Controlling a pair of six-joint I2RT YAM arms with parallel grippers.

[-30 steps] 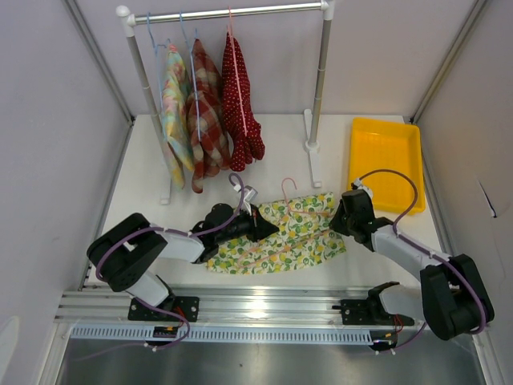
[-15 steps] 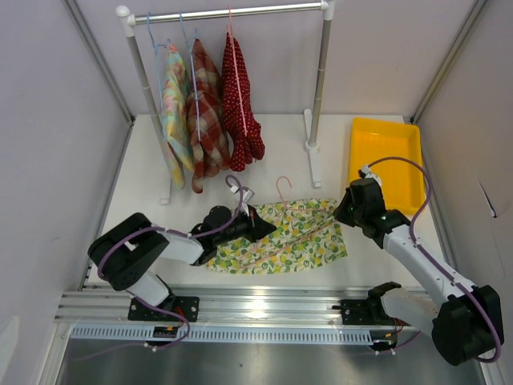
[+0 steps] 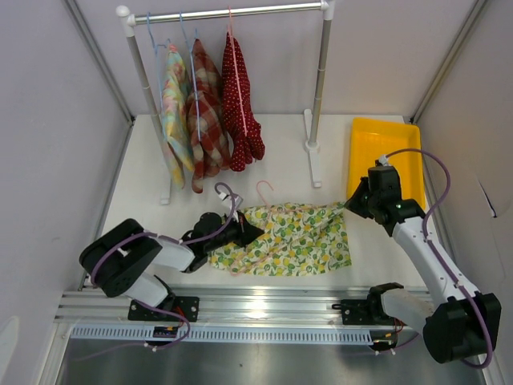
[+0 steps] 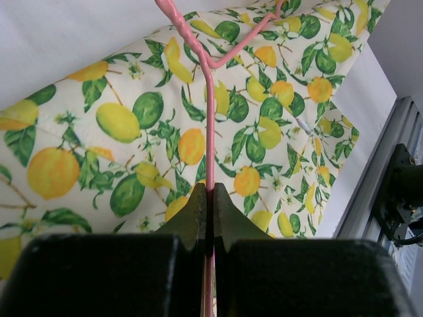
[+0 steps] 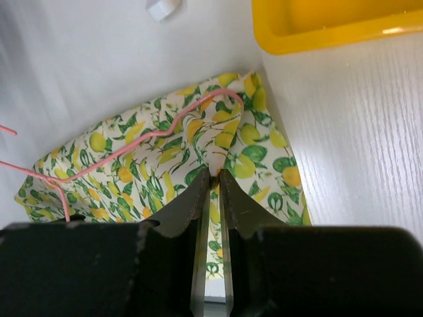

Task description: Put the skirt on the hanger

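Rightward and back goes the right end effector (image 3: 357, 202), stretching the skirt (image 3: 292, 241) wider across the bench (image 3: 144, 176).
It is clenched on the skirt's far right corner, just beside the yellow tray (image 3: 353, 160). The left end effector (image 3: 244, 233) is clamped on the pink hanger (image 4: 210, 132), whose wire lies on the fabric, left to right. Open bench lies behind, and the rail edge is close in front.

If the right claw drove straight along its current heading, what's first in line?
The skirt: its lemon-print fabric sits right at the right claw tips, apparently already pinched. The pink hanger wire lies just beyond, though depth is unclear.
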